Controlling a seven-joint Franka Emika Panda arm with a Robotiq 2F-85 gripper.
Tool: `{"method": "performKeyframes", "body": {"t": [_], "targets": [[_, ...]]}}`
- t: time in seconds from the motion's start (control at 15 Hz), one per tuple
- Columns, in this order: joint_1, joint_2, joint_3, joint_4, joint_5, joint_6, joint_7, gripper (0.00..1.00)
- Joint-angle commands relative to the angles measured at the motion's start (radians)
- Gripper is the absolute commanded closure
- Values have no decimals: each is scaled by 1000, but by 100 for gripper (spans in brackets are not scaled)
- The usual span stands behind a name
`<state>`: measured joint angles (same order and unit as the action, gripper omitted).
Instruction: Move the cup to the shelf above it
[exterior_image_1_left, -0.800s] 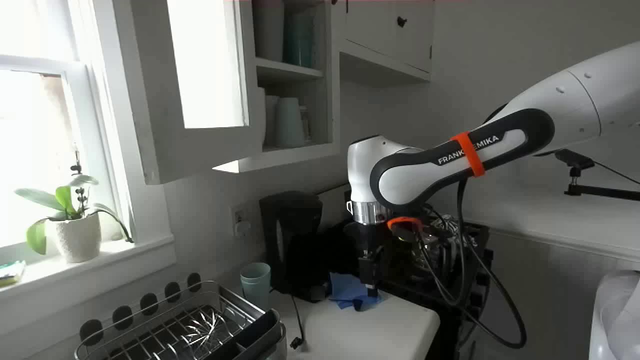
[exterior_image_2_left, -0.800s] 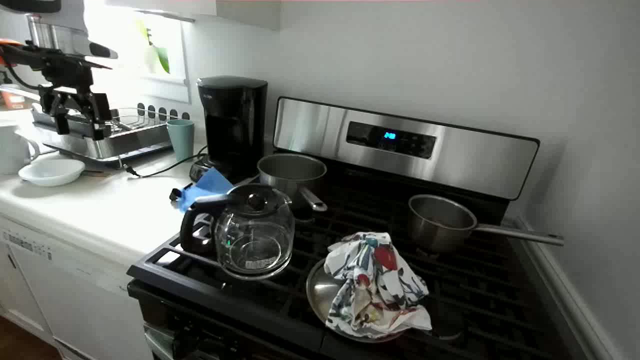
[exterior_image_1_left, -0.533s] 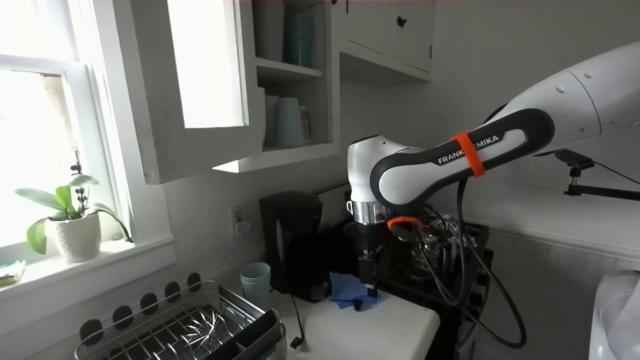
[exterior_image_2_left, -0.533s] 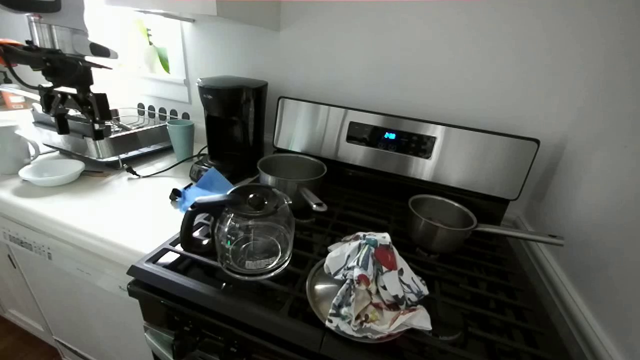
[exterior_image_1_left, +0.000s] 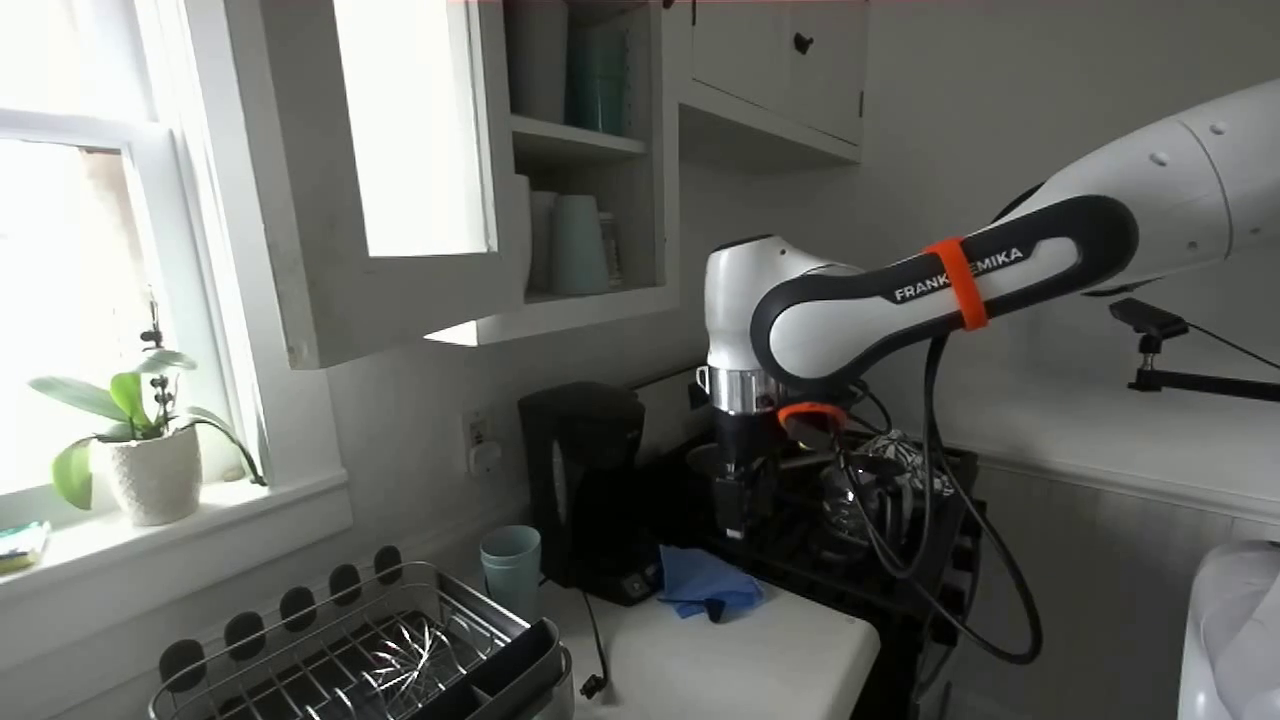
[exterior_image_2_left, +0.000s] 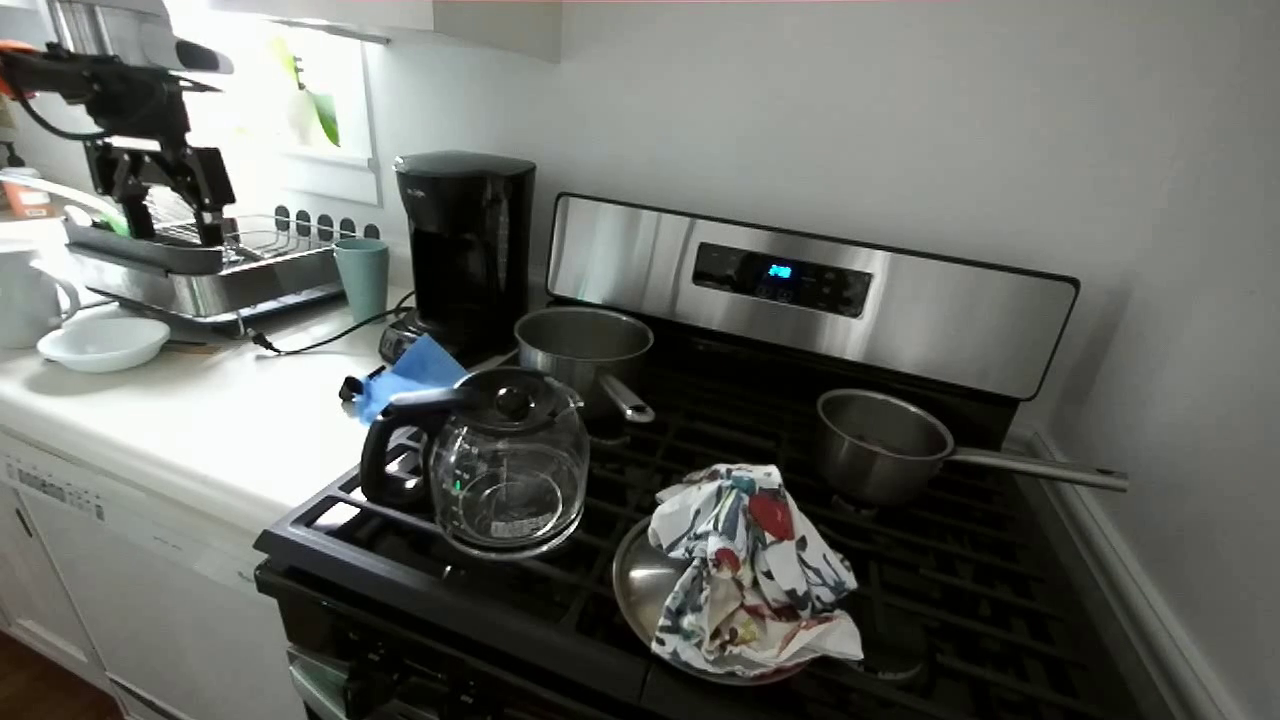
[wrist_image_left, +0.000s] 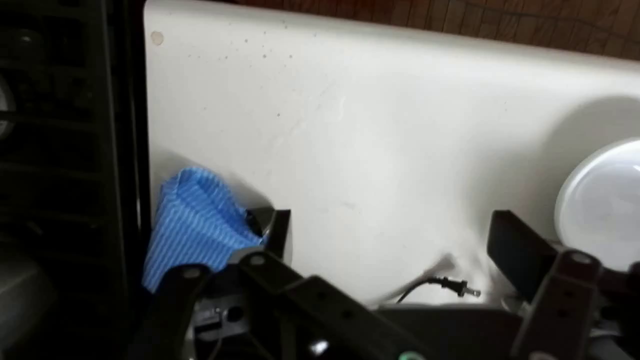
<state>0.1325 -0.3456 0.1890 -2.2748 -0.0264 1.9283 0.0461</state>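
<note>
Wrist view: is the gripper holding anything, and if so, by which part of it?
Nothing is held: the gripper is open, and the white counter shows through its gap.

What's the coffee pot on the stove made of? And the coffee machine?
The coffee pot looks like shiny glass because you see through it, though plastic is possible. The coffee machine is probably smooth black plastic, slightly shiny where light hits it.
</note>
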Motion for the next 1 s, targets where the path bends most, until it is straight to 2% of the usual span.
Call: {"method": "performKeyframes", "body": {"t": [0.0,0.2,0.6,0.67,0.93], "targets": [[-8,-104,-16,37,-62,43,0,0],[-24,-135,1,98,-128,104,32,0],[-76,-102,35,181,-269,336,97,0],[-48,-129,8,152,-215,293,51,0],[-60,-114,22,166,-240,324,70,0]]}}
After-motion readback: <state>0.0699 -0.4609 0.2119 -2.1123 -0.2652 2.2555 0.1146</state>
